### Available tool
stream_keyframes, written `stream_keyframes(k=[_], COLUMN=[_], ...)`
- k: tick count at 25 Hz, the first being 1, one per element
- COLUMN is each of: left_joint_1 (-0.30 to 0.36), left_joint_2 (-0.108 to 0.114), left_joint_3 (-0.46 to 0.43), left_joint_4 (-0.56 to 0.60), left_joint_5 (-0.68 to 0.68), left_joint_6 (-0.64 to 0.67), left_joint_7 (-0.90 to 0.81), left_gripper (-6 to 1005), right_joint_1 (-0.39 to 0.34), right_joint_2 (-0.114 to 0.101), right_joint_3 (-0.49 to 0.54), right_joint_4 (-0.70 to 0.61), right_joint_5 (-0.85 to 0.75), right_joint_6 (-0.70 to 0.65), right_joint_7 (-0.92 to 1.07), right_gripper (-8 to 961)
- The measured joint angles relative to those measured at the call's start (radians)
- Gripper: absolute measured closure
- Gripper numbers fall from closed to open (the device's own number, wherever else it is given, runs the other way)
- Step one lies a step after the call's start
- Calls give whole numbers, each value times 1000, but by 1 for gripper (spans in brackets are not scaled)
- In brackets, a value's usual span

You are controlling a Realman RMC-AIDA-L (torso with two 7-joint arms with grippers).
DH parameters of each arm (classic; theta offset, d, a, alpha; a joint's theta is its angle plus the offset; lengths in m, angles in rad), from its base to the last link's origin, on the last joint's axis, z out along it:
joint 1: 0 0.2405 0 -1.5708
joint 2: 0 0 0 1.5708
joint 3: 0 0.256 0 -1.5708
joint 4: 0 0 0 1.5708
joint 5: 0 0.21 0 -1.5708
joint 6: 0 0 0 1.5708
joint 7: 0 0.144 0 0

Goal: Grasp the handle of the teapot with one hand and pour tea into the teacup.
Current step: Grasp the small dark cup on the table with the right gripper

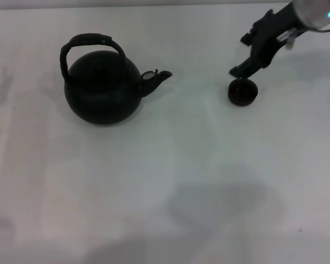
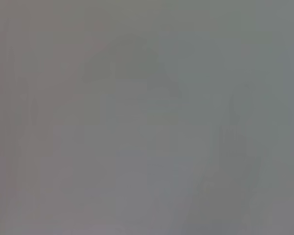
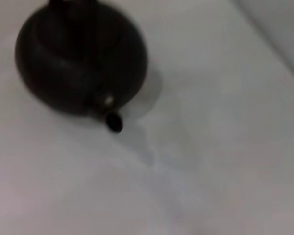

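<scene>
**Teapot untouched, pour not yet begun**

Your right gripper [image 1: 237, 70] hangs just above the far rim of the teacup [image 1: 242, 92], reaching in from the arm on the right; whether its fingers are open or closed you cannot tell from here, and nothing shows between them. Your left gripper is out of sight, and its wrist camera gives only a blank grey field.

The teapot [image 1: 103, 88] sits upright on the white table [image 1: 165, 181], well apart from the right gripper, off toward your left side. Nobody holds the handle [image 1: 91, 44], which arches over the lid, so grasping, lifting and pouring all look to be left.

The spout [image 1: 157, 78] points straight toward the teacup and the gripper, so the pot's spout line runs side to side. In the right wrist view the teapot [image 3: 81, 54] shows its spout [image 3: 112, 121] aimed back at the camera.
</scene>
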Motion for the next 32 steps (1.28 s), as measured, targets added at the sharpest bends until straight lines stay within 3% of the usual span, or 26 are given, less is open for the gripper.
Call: stream_keyframes(k=[4, 12, 22, 32], left_joint_1=[3, 5, -1, -3], left_joint_2=[-1, -4, -5, -5], left_joint_3=[0, 0, 0, 0], left_joint_4=[2, 4, 8, 8], left_joint_5=[0, 0, 0, 0], left_joint_6=[0, 0, -1, -8], left_joint_7=[0, -1, -1, -1], left_gripper=[106, 106, 106, 106], right_joint_1=[23, 68, 105, 144], right_joint_2=[-2, 3, 5, 5], right_joint_3=[-145, -300, -398, -426], right_joint_4=[7, 109, 216, 330], right_joint_5=[29, 30, 35, 55], right_joint_6=[-43, -127, -233, -286], right_joint_7=[39, 66, 71, 84], right_gripper=[167, 174, 183, 192])
